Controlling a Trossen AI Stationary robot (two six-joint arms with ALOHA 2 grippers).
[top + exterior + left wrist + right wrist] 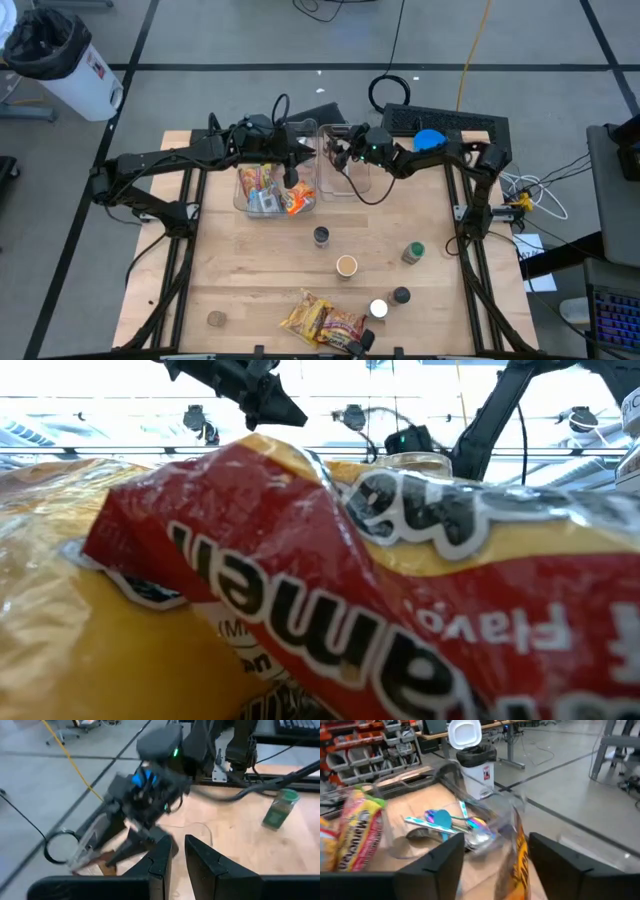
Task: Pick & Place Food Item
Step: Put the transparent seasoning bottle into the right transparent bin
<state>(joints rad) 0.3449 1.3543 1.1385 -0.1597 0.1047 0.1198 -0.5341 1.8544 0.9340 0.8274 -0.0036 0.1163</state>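
Two grippers [290, 172] [335, 150] above clear bins [262, 200]

Right gripper [338, 152] open, left gripper [291, 172] narrow

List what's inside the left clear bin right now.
The left clear bin holds colorful snack packets, including an orange one at its right edge. The left gripper hangs above them, so whatever lies under it and beneath the pile is hidden.

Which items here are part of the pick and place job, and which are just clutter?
Job:
- ramen packets at the table's near edge
- left bin, already holding food packets
- right bin
- right gripper over the right bin
- left gripper over the left bin

Lying about:
- green-lidded jar
- small cup
- dark jar
- trash can on the floor
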